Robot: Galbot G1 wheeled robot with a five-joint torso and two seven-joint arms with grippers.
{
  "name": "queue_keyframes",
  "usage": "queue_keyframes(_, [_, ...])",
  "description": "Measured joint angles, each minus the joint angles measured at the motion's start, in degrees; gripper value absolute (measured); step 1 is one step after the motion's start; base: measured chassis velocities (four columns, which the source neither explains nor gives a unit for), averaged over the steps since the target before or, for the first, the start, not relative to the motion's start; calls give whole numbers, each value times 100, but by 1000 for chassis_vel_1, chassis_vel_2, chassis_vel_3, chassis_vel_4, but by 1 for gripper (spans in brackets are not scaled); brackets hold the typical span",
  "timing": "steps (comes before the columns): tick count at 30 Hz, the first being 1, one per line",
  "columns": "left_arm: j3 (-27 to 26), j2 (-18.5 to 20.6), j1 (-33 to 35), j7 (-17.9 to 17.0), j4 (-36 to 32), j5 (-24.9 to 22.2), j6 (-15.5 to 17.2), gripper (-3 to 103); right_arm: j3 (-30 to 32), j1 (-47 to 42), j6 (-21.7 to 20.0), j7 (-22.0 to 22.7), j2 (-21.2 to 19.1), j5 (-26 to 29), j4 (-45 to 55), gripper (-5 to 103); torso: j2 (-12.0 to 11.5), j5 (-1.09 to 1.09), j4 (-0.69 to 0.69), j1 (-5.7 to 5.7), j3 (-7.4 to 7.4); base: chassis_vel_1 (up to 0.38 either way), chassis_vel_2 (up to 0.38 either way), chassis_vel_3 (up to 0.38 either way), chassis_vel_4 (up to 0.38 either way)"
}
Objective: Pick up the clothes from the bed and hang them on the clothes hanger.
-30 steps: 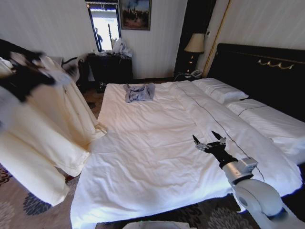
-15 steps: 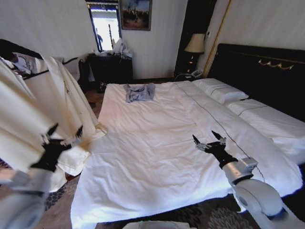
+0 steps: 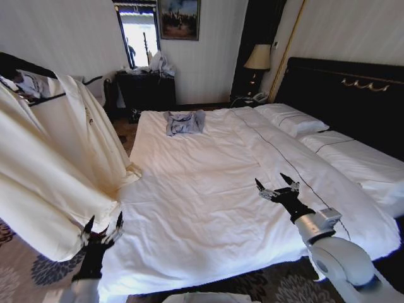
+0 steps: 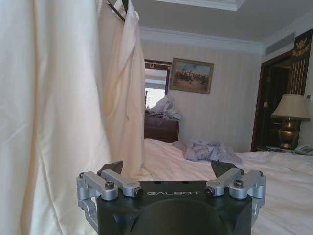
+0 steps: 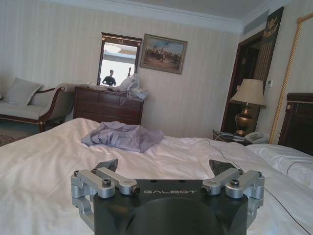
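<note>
The clothes, a long cream garment, hang at the left beside the bed from a thin black clothes hanger. My left gripper is low by the bed's near left corner, just beside the garment, open and holding nothing. In the left wrist view its open fingers point past the hanging clothes, with the clothes hanger above. My right gripper hovers open over the white sheet on the right side of the bed; its wrist view shows it empty too.
A small grey-blue garment lies at the far end of the bed. Pillows rest against the black headboard on the right. A dark dresser stands at the back wall and a lamp by the headboard. Patterned carpet lies below the clothes.
My left gripper has come down from the hanger's height to low by the bed's corner, open. The clothes stay hanging on their own. The right arm has not moved.
</note>
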Motion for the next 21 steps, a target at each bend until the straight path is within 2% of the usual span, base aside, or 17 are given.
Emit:
queue_keyframes(5, [133,163,12,-14,-131,227,-91,100,0,0,0,0,0,0,0,100,-1,-1,0,0,0,0,0,0,0])
queue_keyframes(7, [130,190,-9,-52,-310,310,-39,100,0,0,0,0,0,0,0,100,-1,-1,0,0,0,0,0,0,0])
queue_keyframes(8, [59,164,-37,-118,-470,302,89,100,0,1,0,0,0,0,0,100,-1,-1,1,0,1,0,0,0,0])
queue_keyframes(15, [-445,-108,-91,-236,-892,-254,561,100,0,0,0,0,0,0,0,100,-1,-1,0,0,1,0,0,0,0])
queue_keyframes(21, [-543,-190,-88,-247,-948,-474,588,100,0,0,0,0,0,0,0,100,-1,-1,0,0,1,0,0,0,0])
